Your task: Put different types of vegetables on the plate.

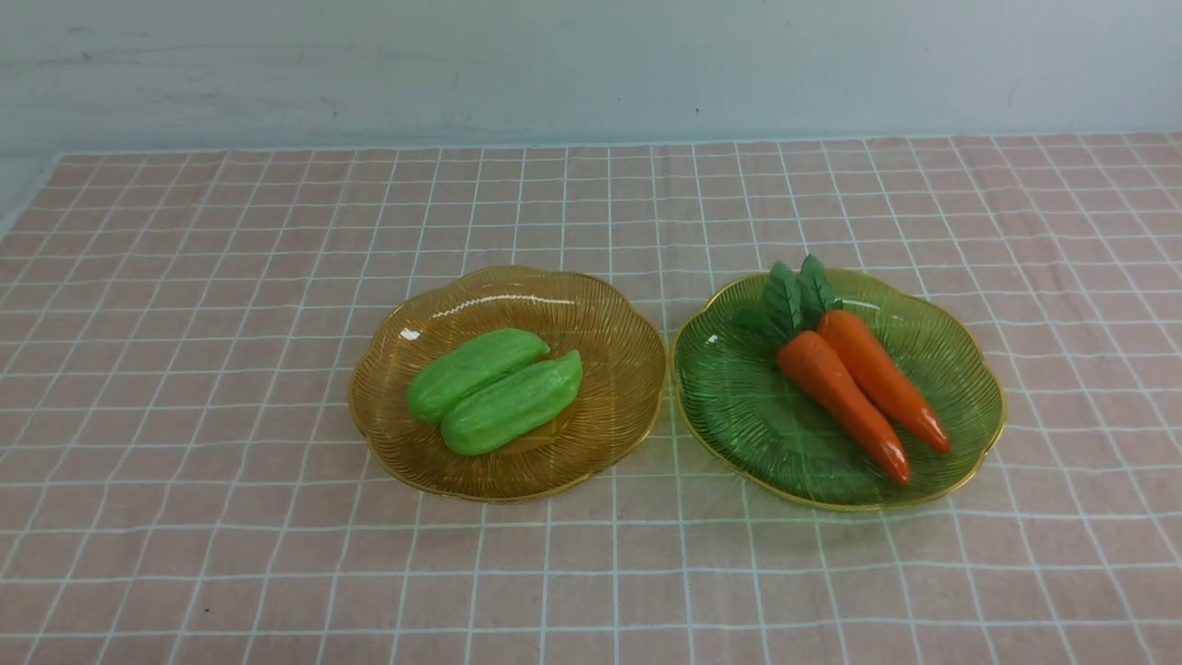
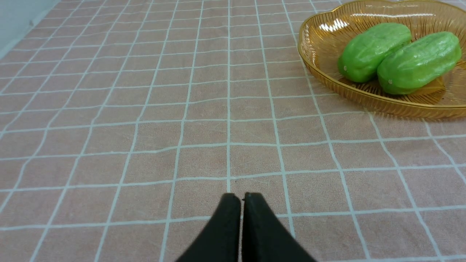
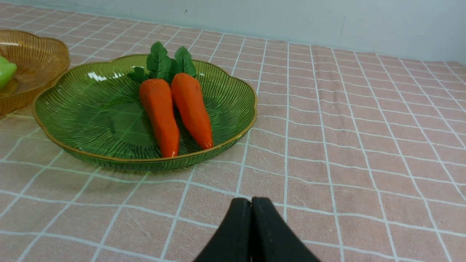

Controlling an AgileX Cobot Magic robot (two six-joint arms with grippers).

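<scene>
Both pincers (image 2: pixel 242 198) (image 3: pixel 251 202) sit clenched, empty. The carrots (image 1: pixel 859 388), right of centre, look light, stiff, glossy-slick; I'd grip one mid-body.

Staged tabletop test setup, pink checked tablecloth (image 1: pixel 185 369), plain pale wall (image 1: pixel 591 65)

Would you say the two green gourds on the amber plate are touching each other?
Touching: in the left wrist view the two gourds press side by side with no gap on the amber plate.
</scene>
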